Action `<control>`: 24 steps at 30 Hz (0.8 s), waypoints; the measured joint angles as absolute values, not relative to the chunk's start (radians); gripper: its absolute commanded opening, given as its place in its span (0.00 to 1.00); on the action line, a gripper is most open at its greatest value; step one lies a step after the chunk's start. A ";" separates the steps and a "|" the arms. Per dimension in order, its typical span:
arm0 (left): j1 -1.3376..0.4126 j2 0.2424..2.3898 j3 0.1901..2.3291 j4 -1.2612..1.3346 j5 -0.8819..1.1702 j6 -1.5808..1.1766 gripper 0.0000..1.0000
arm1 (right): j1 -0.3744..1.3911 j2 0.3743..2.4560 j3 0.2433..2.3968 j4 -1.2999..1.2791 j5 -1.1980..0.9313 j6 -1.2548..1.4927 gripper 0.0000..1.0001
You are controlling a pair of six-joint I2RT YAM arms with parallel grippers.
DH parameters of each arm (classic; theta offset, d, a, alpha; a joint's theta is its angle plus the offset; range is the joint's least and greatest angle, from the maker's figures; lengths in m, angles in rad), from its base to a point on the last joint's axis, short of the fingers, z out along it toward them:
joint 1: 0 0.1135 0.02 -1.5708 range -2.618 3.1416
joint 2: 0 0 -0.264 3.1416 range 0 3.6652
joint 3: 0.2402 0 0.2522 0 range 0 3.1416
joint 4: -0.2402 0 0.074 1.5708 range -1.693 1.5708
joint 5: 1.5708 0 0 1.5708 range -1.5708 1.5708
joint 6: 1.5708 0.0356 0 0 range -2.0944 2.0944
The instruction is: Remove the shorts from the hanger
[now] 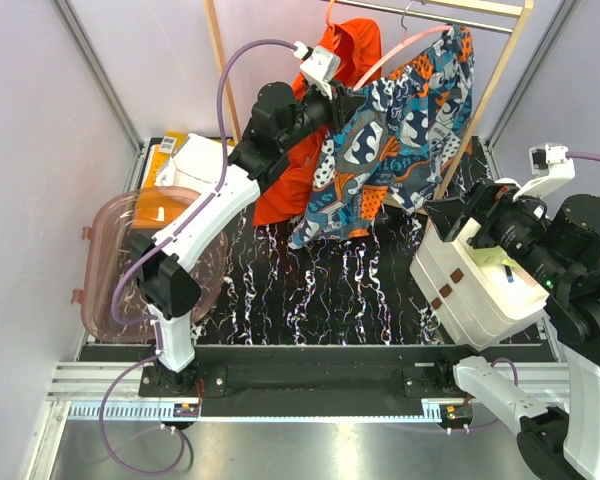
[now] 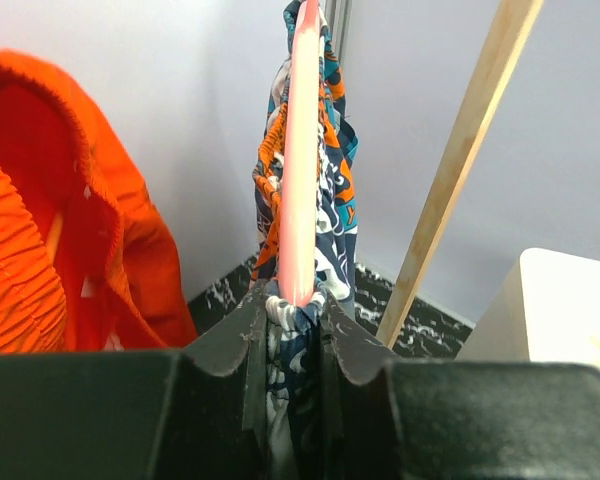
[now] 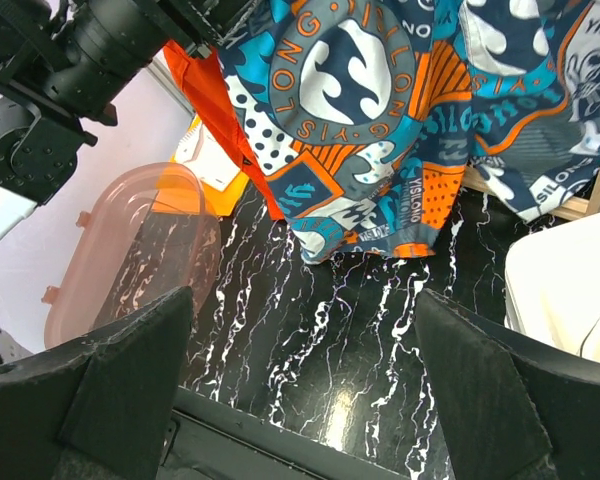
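Observation:
The patterned shorts (image 1: 400, 130) hang from a pink hanger (image 1: 405, 48) on the rack's rail. My left gripper (image 1: 342, 98) is up at the hanger's left end. In the left wrist view it (image 2: 290, 312) is shut on the patterned shorts (image 2: 320, 215), pinching bunched cloth right under the pink hanger (image 2: 302, 150). The orange shorts (image 1: 315, 150) hang just left of and behind it, and fill the left side (image 2: 50, 250) of that view. My right gripper (image 1: 442, 215) hovers open at the right, above the tabletop (image 3: 305, 370), with the patterned shorts (image 3: 380, 120) ahead of it.
A wooden rack post (image 1: 485, 100) slants down at the right of the shorts. A white box (image 1: 480, 290) sits under the right arm. A clear pink tub (image 1: 130, 260) stands at the left, with a yellow and white item (image 1: 185, 155) behind it.

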State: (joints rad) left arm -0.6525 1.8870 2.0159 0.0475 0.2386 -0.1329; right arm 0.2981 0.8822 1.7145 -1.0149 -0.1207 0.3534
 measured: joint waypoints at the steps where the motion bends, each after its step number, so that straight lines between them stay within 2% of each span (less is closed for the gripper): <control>1: -0.653 1.883 2.004 0.070 0.239 -0.133 0.00 | 0.298 0.881 1.713 -1.015 -0.119 0.352 1.00; 8: -0.654 1.830 1.917 0.149 0.243 -0.129 0.00 | 0.298 0.878 1.705 -1.014 -0.114 0.344 1.00; 15: -0.654 1.642 1.678 0.190 0.246 -0.123 0.00 | 0.298 0.878 1.661 -0.994 -0.149 0.341 1.00; 24: -0.654 1.286 1.433 -0.014 0.219 -0.172 0.00 | 0.298 0.990 1.627 -0.937 -0.367 0.302 1.00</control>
State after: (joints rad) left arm -0.6540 1.2861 1.4326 -0.0143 0.2188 -0.1722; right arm 0.2981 0.9897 1.6268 -0.9367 -0.3672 0.3019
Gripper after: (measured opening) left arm 0.199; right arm 0.994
